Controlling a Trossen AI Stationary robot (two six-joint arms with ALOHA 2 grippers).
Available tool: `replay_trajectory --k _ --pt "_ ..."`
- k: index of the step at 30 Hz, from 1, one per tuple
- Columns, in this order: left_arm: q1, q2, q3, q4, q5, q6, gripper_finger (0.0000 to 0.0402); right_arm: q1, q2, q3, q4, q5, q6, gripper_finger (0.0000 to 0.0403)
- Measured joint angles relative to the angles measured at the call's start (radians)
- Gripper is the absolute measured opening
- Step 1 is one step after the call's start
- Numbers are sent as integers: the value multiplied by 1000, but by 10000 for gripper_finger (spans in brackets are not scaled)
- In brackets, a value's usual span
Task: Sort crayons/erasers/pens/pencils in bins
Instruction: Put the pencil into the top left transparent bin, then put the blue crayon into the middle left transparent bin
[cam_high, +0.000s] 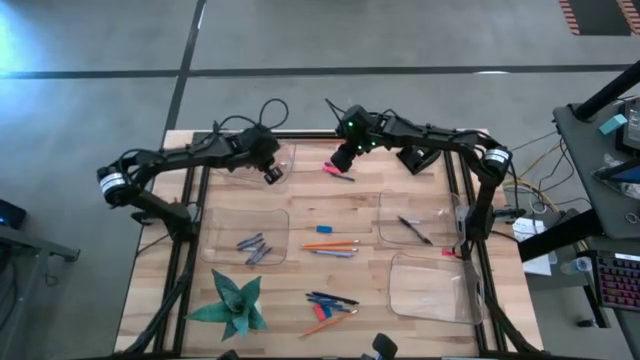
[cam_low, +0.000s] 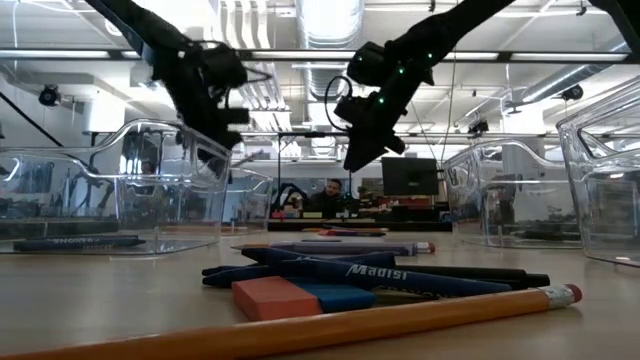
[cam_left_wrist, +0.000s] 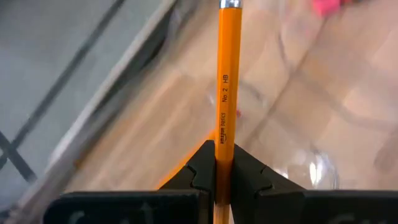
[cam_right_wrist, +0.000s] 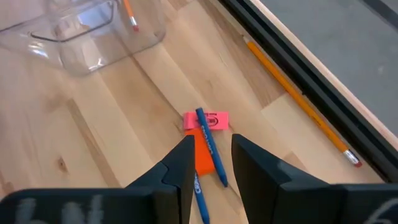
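Observation:
My left gripper (cam_high: 272, 173) hangs over the far-left clear bin (cam_high: 283, 158), shut on an orange pencil (cam_left_wrist: 227, 93). My right gripper (cam_high: 342, 160) stands open above a pink eraser (cam_right_wrist: 214, 119) and a blue pen (cam_right_wrist: 210, 149), which lie on the table in line with the gap between its fingers; it touches neither. The left bin holds several grey-blue crayons (cam_high: 253, 248). A dark pen (cam_high: 415, 230) lies in the right bin (cam_high: 388, 205). Loose pencils (cam_high: 330, 245) lie mid-table. More pens (cam_high: 332, 299) lie near the front. My left gripper pinches the pencil's shaft (cam_left_wrist: 224, 140) between its two fingers. The pencil runs along the fingers and sticks out well past their tips, its metal-banded end (cam_left_wrist: 230, 4) away from the gripper. It slants down and forward, lifted clear of the table.
A fourth bin (cam_high: 430, 285) stands at the near right. A green leafy plant stands at the near left. One pencil (cam_right_wrist: 298, 93) lies along the table's far edge. A red eraser (cam_low: 275, 297) and a pencil (cam_low: 400, 318) lie near the front.

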Motion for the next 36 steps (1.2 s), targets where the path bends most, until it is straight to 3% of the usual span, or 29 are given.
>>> replay_trajectory --k 13,26,36 --pt "6 34 -94 65 29 -26 8 2 -1 -49 126 -2 51 91" --pt "6 73 -94 108 13 -28 41 2 -1 -51 134 -2 50 102" --pt "7 60 -75 98 3 -27 45 2 -1 -52 134 -2 49 94"
